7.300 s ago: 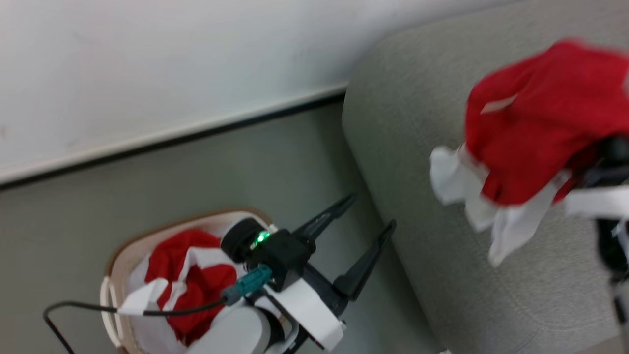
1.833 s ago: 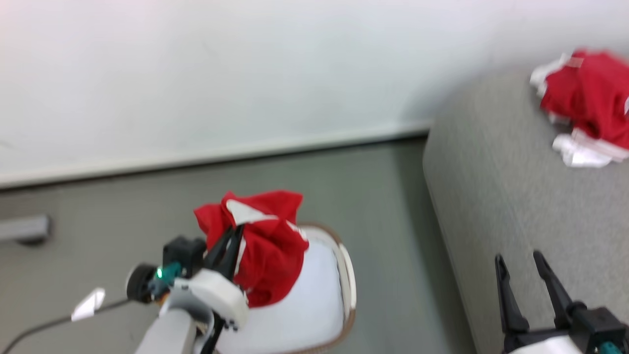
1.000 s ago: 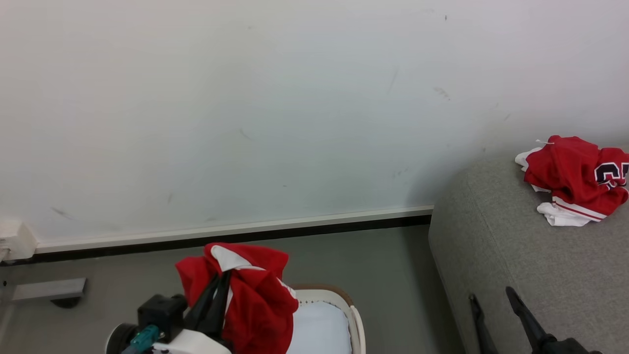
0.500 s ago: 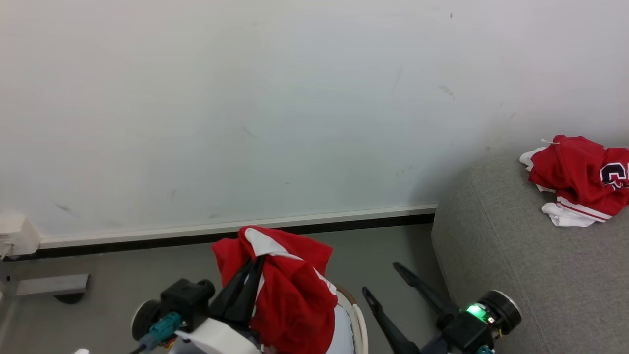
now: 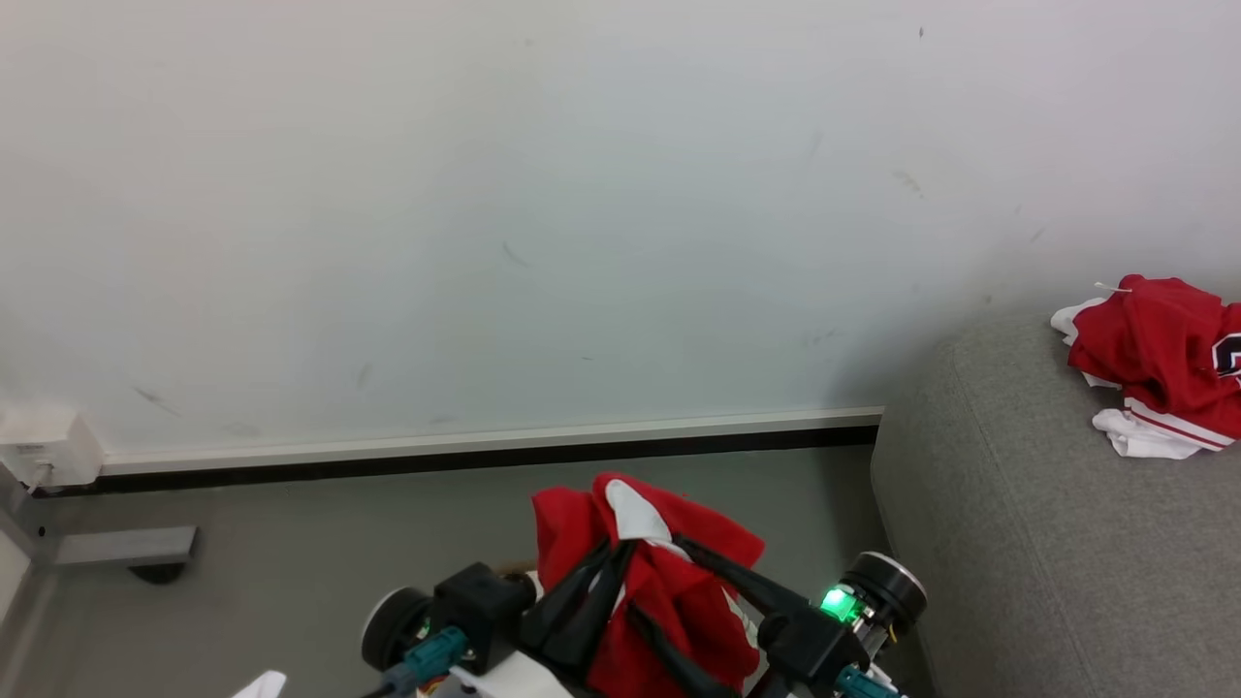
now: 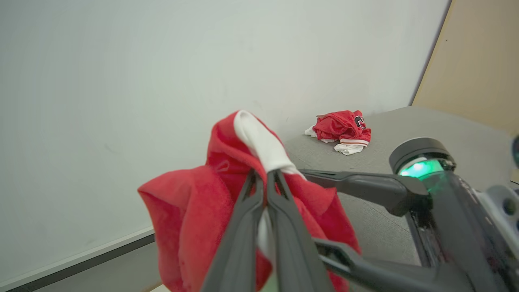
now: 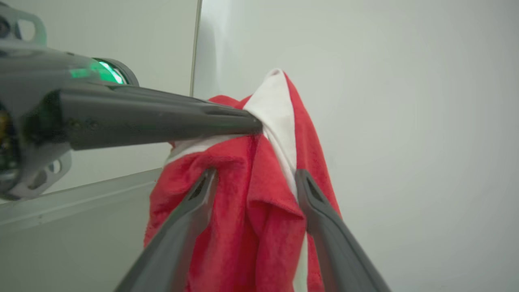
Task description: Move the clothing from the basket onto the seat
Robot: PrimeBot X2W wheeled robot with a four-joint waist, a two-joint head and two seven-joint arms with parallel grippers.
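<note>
The first garment (image 5: 1154, 364) lies on the seat (image 5: 1018, 504), far right; the left hand (image 6: 263, 174) pinches the second garment (image 5: 572, 519) aloft, the right hand (image 7: 255, 174) spread open around it, not yet delivered

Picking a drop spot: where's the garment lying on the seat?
Head view, far right: the red garment lies bunched on the seat by the wall, apart from the held garment.

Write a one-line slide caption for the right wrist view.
Right gripper open around the red garment pinched by the left gripper.
</note>
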